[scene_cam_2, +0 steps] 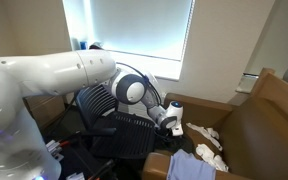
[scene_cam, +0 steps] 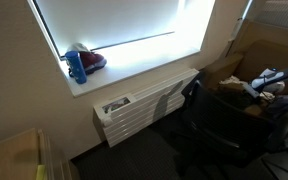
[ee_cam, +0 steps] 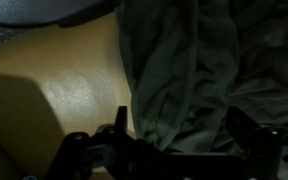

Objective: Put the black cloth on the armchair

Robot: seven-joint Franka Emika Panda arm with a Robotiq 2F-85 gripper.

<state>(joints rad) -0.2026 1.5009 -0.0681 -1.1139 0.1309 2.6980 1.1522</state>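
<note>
Tool (ee_cam: 179,135) spread wide, holding nothing. Black cloth (ee_cam: 199,70) lies bunched on tan leather just ahead of the fingers, which looks like the armchair (scene_cam_2: 264,120) seat. Reads as not yet picked up. Go down and close the fingers on the folds.

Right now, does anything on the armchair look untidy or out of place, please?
Yes: a dark cloth lies bunched in folds on the tan surface in the wrist view; pale cloths lie strewn on the armchair.
</note>
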